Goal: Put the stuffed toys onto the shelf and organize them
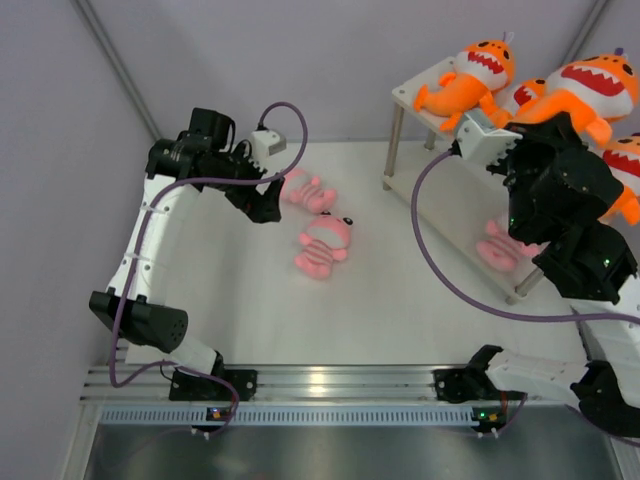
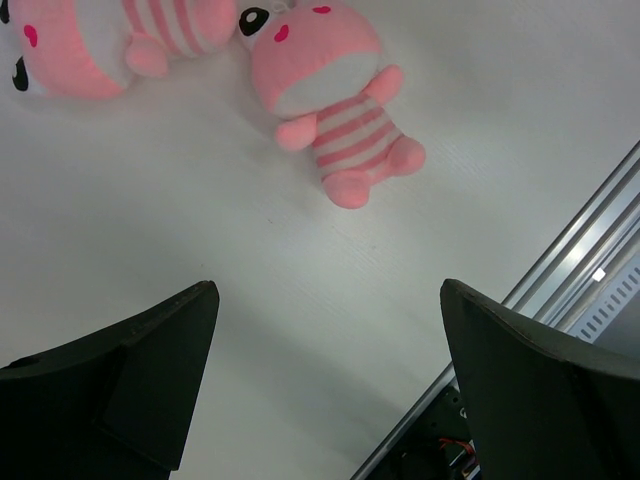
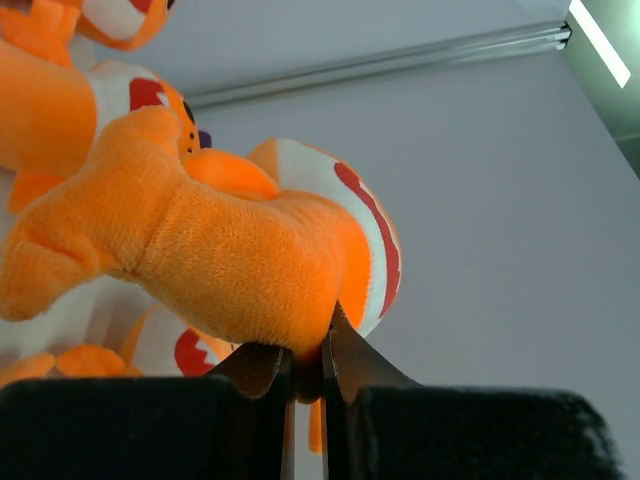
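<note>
My right gripper (image 1: 556, 124) (image 3: 308, 362) is shut on a fold of an orange shark plush (image 1: 588, 86) (image 3: 220, 250) and holds it over the top board of the shelf (image 1: 418, 92). Three other orange sharks are up there: one at the left end (image 1: 470, 76), one partly hidden behind (image 1: 530, 92), one at the right edge (image 1: 626, 162). A pink striped plush (image 1: 498, 247) lies on the lower board. Two pink striped plush lie on the table, one (image 1: 322, 246) (image 2: 335, 110) beside the other (image 1: 304, 190) (image 2: 110, 45). My left gripper (image 1: 262, 202) (image 2: 325, 340) is open and empty just left of them.
Grey walls close off the back and left. A metal rail (image 1: 330, 385) runs along the near edge by the arm bases. The white table (image 1: 380, 290) spreads between the pink toys and the shelf's grey legs (image 1: 395, 150).
</note>
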`<action>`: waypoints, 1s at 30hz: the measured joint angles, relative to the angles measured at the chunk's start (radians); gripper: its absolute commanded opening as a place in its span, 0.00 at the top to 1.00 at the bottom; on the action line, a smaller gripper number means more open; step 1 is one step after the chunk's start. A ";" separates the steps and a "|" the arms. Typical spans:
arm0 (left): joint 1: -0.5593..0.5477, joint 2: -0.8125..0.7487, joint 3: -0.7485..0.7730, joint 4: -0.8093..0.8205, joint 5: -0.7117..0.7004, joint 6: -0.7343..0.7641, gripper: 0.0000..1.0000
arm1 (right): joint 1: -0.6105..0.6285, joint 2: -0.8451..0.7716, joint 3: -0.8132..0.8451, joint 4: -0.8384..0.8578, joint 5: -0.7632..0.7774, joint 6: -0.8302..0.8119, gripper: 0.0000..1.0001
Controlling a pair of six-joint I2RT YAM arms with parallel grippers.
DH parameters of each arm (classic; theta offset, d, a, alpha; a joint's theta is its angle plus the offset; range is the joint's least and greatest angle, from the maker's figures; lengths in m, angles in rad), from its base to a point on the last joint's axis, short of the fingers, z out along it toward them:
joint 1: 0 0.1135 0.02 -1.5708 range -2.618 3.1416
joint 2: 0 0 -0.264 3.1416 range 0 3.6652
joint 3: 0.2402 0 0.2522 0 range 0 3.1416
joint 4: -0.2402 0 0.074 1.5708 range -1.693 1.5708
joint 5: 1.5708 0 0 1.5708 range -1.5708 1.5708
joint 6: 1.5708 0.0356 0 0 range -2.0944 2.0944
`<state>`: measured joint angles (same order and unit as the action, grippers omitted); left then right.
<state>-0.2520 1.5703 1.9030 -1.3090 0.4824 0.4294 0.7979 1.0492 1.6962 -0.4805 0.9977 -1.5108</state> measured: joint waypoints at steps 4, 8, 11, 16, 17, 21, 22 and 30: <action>0.000 0.000 -0.018 0.001 0.007 0.000 0.01 | -0.111 -0.033 -0.035 -0.095 -0.061 0.004 1.00; 0.000 0.000 -0.045 0.001 0.014 0.005 0.02 | -0.209 -0.060 -0.149 -0.178 -0.163 0.031 1.00; 0.000 -0.002 -0.058 0.002 0.018 0.011 0.01 | -0.269 -0.057 -0.216 -0.187 -0.213 0.037 1.00; 0.000 -0.011 -0.067 0.002 0.019 0.018 0.02 | -0.347 -0.053 -0.304 -0.213 -0.305 0.041 1.00; 0.000 -0.012 -0.067 0.002 0.021 0.018 0.01 | -0.355 -0.053 -0.308 -0.214 -0.325 0.043 1.00; 0.000 -0.019 -0.072 0.002 0.023 0.018 0.01 | -0.394 -0.060 -0.311 -0.211 -0.412 0.047 1.00; 0.000 -0.020 -0.074 0.002 0.024 0.018 0.01 | -0.408 -0.066 -0.319 -0.204 -0.435 0.046 1.00; 0.000 -0.021 -0.076 0.002 0.026 0.018 0.01 | -0.495 -0.090 -0.335 -0.194 -0.558 0.034 1.00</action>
<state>-0.2520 1.5490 1.8267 -1.3075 0.5087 0.4477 0.3031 0.9588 1.3609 -0.6746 0.4400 -1.4769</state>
